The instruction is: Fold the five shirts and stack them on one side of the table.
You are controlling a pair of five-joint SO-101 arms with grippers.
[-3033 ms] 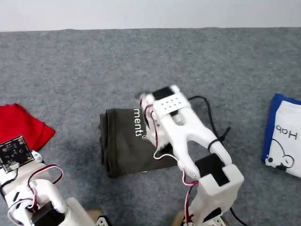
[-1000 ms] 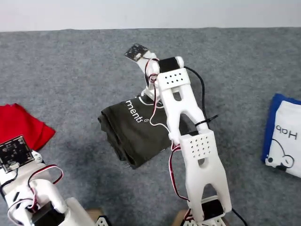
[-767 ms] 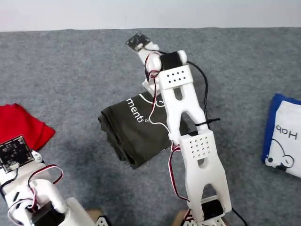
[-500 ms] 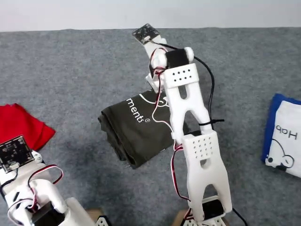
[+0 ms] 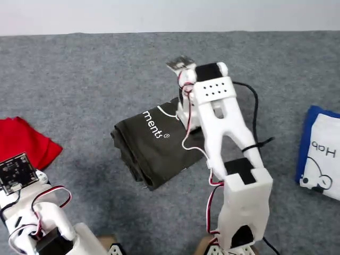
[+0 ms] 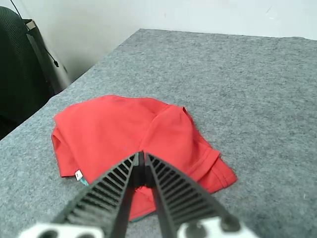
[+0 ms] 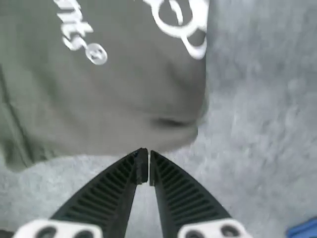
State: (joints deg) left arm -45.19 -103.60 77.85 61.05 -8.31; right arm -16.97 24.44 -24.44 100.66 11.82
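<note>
A folded dark olive shirt (image 5: 154, 143) with white print lies at the table's middle. My right arm (image 5: 220, 114) stands over its right part. The right gripper (image 7: 144, 154) is shut on nothing, and its tips hang above the olive shirt's (image 7: 109, 84) right part. A crumpled red shirt (image 5: 24, 141) lies at the left edge. My left gripper (image 6: 143, 159) is shut and empty above the red shirt (image 6: 124, 129). The left arm (image 5: 32, 212) sits at the near left corner. A folded blue and white shirt (image 5: 321, 154) lies at the right edge.
Grey felt covers the table (image 5: 79, 74), with bare room at the back and between the shirts. A white wall runs along the far edge. A dark chair (image 6: 20, 74) stands beyond the table's left side.
Over three seconds the olive shirt was turned askew; in the last second it stayed put. The right arm moved out toward the far side, then drew back a little.
</note>
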